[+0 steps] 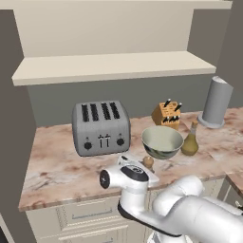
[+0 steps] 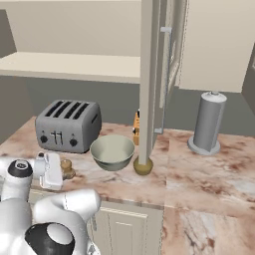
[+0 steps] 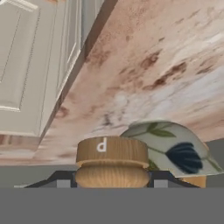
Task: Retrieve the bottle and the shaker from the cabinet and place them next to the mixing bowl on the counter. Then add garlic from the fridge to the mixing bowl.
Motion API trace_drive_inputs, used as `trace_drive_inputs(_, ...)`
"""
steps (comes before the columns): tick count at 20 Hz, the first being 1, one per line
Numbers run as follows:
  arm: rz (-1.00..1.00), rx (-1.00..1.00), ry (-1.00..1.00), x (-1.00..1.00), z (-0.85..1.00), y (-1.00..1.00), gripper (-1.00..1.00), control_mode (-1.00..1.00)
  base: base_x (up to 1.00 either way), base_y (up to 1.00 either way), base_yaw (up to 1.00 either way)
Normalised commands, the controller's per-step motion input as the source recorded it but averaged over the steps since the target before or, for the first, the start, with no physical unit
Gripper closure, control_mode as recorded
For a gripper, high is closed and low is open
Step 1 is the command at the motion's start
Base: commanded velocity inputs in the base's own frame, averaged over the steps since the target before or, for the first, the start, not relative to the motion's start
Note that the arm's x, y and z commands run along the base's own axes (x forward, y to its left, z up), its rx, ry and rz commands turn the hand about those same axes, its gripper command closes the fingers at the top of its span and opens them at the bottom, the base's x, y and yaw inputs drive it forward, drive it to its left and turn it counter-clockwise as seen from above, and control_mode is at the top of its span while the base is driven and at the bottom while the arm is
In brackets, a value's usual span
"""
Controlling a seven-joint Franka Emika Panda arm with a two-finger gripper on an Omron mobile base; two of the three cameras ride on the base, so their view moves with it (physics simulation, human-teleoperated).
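The small brown wooden shaker (image 1: pixel 148 162) (image 2: pixel 66 169) (image 3: pixel 112 162) sits between my gripper's (image 1: pixel 145 165) (image 2: pixel 59 172) (image 3: pixel 112 183) two dark fingertips, which are shut on it. It is low at the counter (image 1: pixel 61 166) (image 2: pixel 199 179) front, just in front of the grey-green mixing bowl (image 1: pixel 162 141) (image 2: pixel 112 152) (image 3: pixel 175 146). The olive-yellow bottle (image 1: pixel 190 141) (image 2: pixel 143 167) stands right of the bowl, its neck hidden by the door in the right base view. The cabinet shelf (image 1: pixel 114 66) (image 2: pixel 74 67) above is bare. Garlic and fridge are out of view.
A grey toaster (image 1: pixel 101 127) (image 2: pixel 68 125) stands left of the bowl. A knife block (image 1: pixel 167 114) is behind it and a paper-towel holder (image 1: pixel 216 102) (image 2: pixel 208 122) at the right. An open cabinet door (image 2: pixel 149 74) hangs over the counter. Cream drawers (image 3: pixel 30 65) lie below.
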Motion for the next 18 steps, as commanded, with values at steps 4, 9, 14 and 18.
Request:
trace_drive_inputs(4,0.0,0.0,0.06,0.68,-0.04,-0.02,1.0,-1.0,0.0,0.0,0.0)
trace_drive_inputs(9,0.0,0.0,0.0,0.61,-0.2,0.0,1.0,-1.0,0.0,0.0,0.0)
trace_drive_inputs(14,0.0,-0.02,0.0,0.4,-0.43,0.0,1.0,-1.0,0.0,0.0,0.0)
trace_drive_inputs(18,-0.03,-0.03,0.0,0.38,-0.36,0.0,1.0,-1.0,0.0,0.0,0.0)
